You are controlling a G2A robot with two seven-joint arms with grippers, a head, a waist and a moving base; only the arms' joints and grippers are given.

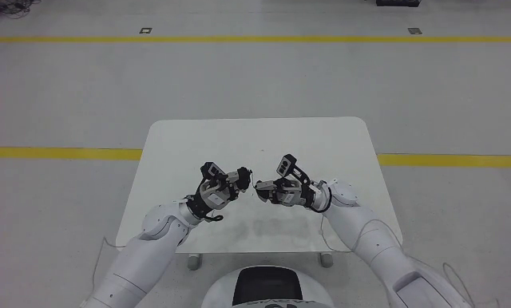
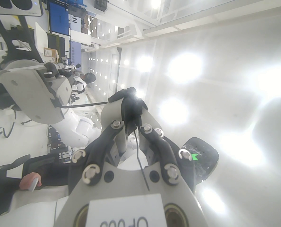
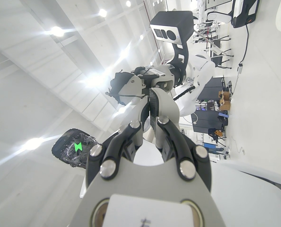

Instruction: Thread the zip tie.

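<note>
Both grippers meet above the middle of the white table [image 1: 319, 140], fingertips nearly touching. The zip tie [image 2: 86, 105] is a thin black strap stretched between them. My left gripper [image 2: 131, 109] is shut on it, and a loose tail [image 2: 140, 161] runs back between its fingers toward the wrist. My right gripper [image 3: 152, 105] is shut too, with the strap [image 3: 128, 95] leaving its fingertips toward the left gripper [image 3: 125, 85]. From above, the left gripper [image 1: 239, 180] and the right gripper [image 1: 267, 190] face each other, the zip tie [image 1: 255, 185] a small dark line between them.
The table has bare white surface on all sides of the grippers, with its near edge [image 1: 255, 252] just below the forearms. Grey floor with yellow lines [image 1: 72, 153] surrounds the table.
</note>
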